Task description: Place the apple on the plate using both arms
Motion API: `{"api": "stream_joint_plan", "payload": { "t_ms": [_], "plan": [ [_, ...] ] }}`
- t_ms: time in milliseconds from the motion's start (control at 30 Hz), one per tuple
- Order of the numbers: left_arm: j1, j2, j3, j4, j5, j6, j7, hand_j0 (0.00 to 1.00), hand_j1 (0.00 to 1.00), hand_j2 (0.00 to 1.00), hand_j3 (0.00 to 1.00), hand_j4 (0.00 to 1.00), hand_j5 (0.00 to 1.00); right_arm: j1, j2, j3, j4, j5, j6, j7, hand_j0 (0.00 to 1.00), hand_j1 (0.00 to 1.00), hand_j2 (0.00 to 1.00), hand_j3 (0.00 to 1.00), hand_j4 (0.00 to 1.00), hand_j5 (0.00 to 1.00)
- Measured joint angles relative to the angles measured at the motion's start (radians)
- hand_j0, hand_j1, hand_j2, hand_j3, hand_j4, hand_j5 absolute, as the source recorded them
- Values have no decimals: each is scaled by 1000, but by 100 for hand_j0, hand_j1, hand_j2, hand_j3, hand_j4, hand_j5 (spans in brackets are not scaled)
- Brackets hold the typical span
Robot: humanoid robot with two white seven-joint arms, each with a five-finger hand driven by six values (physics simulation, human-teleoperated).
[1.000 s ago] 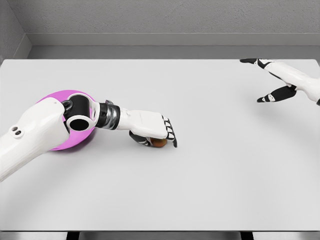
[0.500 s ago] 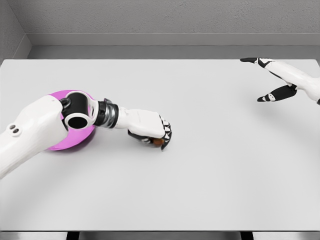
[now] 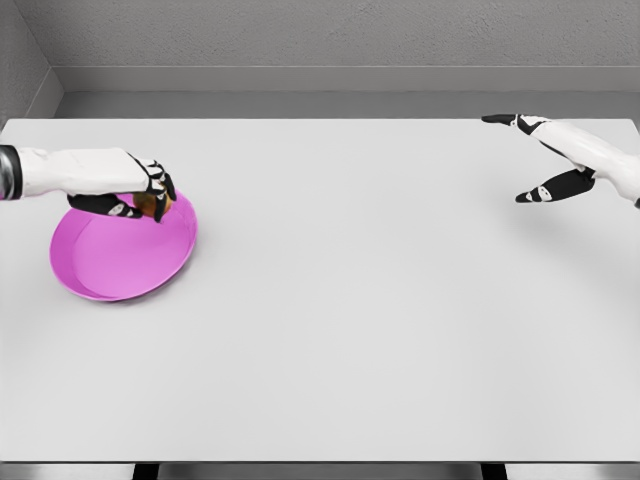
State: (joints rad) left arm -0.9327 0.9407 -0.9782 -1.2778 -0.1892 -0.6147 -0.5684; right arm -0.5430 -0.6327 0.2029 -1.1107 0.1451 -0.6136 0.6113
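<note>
A magenta plate (image 3: 120, 260) lies on the left part of the white table (image 3: 380, 300). My left hand (image 3: 150, 200) comes in from the left edge and hangs over the plate's far rim, fingers curled around a brownish apple (image 3: 148, 206) that is mostly hidden by them. Whether the apple touches the plate I cannot tell. My right hand (image 3: 530, 158) hovers at the far right of the table, fingers spread, holding nothing.
A grey wall runs behind the table's far edge. The table's front edge crosses the bottom of the view.
My left hand has carried the apple from the table's middle-left back and leftward to above the plate's far rim; the arm has pulled out of view. The right hand has barely moved.
</note>
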Motion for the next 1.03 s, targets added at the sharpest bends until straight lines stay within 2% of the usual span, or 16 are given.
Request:
{"api": "stream_joint_plan", "payload": {
  "t_ms": [100, 167, 233, 267, 600, 700, 900, 1033],
  "plan": [
    [15, 11, 3, 40, -1, -1, -4, 48, 48, 48, 48, 48, 48, 2, 0, 0, 1, 0, 0, 0, 100, 100, 100, 100, 100, 100],
    [26, 7, 4, 51, 2, 0, -4, 77, 77, 77, 77, 77, 77, -2, 0, 0, 2, 0, 0, 0, 100, 100, 100, 100, 100, 100],
    [26, 1, 5, 58, 6, 0, -3, 97, 97, 97, 97, 97, 97, -2, 0, 0, 2, 0, 0, 0, 100, 100, 100, 100, 100, 100],
    [26, -2, 6, 62, 8, 0, -3, 100, 100, 100, 100, 100, 100, 0, 0, 0, 2, 0, 0, 0, 100, 100, 100, 100, 100, 100],
    [15, -10, 11, 117, 15, 2, 0, 100, 100, 100, 100, 100, 100, -2, -1, 0, 4, 1, 0, 0, 100, 100, 100, 100, 100, 100],
    [15, -15, 34, 134, 24, 1, 3, 100, 100, 100, 100, 100, 100, -2, -1, 0, 5, 1, 0, 0, 100, 100, 100, 100, 100, 100],
    [12, -79, 143, 305, 99, 2, 4, 100, 100, 100, 100, 100, 100, 5, -3, -2, 6, 1, 0, 0, 100, 100, 100, 100, 100, 100],
    [11, -106, 181, 365, 109, 1, 4, 100, 100, 100, 100, 100, 100, 6, -4, -2, 5, 1, 0, 0, 100, 100, 100, 100, 100, 100]
  ]
}}
